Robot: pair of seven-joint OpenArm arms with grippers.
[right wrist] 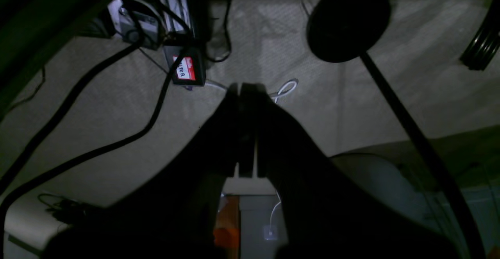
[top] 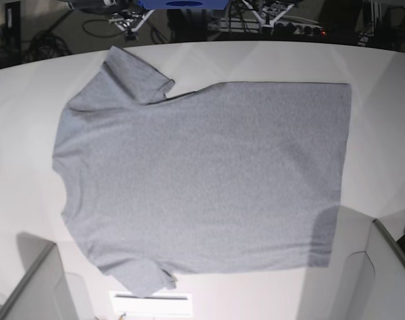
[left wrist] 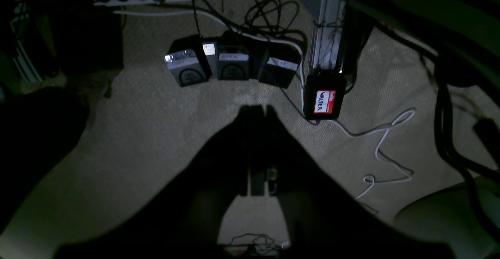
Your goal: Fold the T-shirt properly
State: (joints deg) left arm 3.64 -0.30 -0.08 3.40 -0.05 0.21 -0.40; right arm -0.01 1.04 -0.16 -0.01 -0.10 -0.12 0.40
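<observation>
- In the base view you see the T-shirt (top: 202, 180) spread flat across the white table (top: 382, 133), plain grey side up, filling most of the middle of the frame.
- Its collar end lies toward the left of the frame and its straight hem runs down the right side.
- One short sleeve points to the upper left, the other to the lower left, near a white paper strip (top: 151, 301) at the bottom edge.
- Both grippers show small at the top edge of the base view, beyond the table; grey arm parts sit in the lower left and lower right corners, apart from the shirt.
- In the left wrist view your left gripper (left wrist: 258, 110) is a dark shape in the lower middle, its jaws pressed together with nothing between them.
- Beyond it lies beige carpet (left wrist: 156, 134), with three black foot pedals (left wrist: 230, 65) in the upper middle and a black box with a red and white label (left wrist: 324, 100) to their right.
- A thin white cable (left wrist: 384, 149) loops over the carpet at the right.
- In the right wrist view your right gripper (right wrist: 246, 89) is likewise a dark shape at the centre, jaws closed together and holding nothing.
- The same labelled black box (right wrist: 185, 69) sits at the upper left of that view, with black cables (right wrist: 78, 95) trailing across the carpet and a round black base (right wrist: 347, 18) at the upper right.
</observation>
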